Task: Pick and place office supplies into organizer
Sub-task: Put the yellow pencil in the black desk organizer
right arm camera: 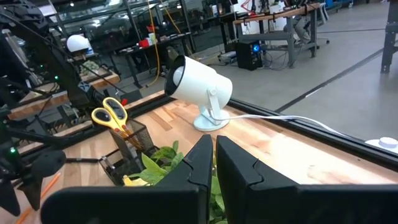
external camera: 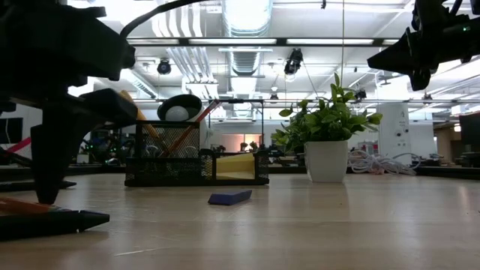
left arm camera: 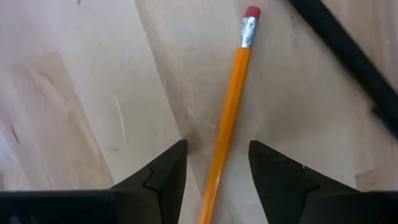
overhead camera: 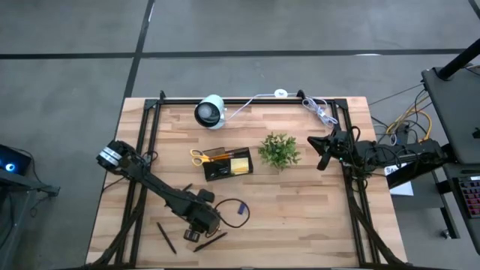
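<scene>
An orange pencil (left arm camera: 227,118) with a red eraser lies flat on the wooden table. My left gripper (left arm camera: 216,152) points down over it near the table's front left (overhead camera: 199,223). It is open, one finger on either side of the pencil's shaft and apart from it. A black pen (left arm camera: 354,59) lies just beyond, and two pens (overhead camera: 165,237) (overhead camera: 211,241) show beside the gripper. A small blue piece (overhead camera: 241,211) lies to the right. The black organizer (overhead camera: 227,164) holds yellow scissors (overhead camera: 199,156) and a yellow pad (overhead camera: 240,166). My right gripper (right arm camera: 214,155) waits shut at the right (overhead camera: 325,151).
A potted green plant (overhead camera: 279,150) stands right of the organizer. A white round camera-like device (overhead camera: 210,111) with its cable stands at the far edge. Black frame rails (overhead camera: 146,120) run along the table's sides. Bare wood (overhead camera: 300,217) lies at the front right.
</scene>
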`<state>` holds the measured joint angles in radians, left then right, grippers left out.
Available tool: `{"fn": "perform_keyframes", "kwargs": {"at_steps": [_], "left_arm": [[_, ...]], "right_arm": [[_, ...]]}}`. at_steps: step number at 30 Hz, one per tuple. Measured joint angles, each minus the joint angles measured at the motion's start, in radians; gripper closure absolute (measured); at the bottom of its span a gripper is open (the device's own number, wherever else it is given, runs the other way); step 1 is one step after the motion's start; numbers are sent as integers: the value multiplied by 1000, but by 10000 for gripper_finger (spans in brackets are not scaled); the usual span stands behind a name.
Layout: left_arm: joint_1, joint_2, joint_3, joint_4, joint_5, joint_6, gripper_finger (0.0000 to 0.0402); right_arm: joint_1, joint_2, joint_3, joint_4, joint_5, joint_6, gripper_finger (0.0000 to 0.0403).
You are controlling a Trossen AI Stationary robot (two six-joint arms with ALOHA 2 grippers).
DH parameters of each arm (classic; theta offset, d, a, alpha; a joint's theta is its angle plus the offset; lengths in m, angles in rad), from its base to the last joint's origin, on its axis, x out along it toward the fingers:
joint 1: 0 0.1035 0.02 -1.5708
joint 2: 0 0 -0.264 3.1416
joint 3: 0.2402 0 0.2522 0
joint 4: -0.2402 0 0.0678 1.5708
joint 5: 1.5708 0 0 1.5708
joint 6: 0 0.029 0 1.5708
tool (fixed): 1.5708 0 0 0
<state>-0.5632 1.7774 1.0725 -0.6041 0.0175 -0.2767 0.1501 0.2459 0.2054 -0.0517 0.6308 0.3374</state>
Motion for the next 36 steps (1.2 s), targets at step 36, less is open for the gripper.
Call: {"fn": "perform_keyframes", "kwargs": {"at_steps": [36], "left_arm": [[-1, 7, 2, -8, 5, 28, 391]], "right_arm": [[0, 0, 0, 1, 0, 2, 390]]}}
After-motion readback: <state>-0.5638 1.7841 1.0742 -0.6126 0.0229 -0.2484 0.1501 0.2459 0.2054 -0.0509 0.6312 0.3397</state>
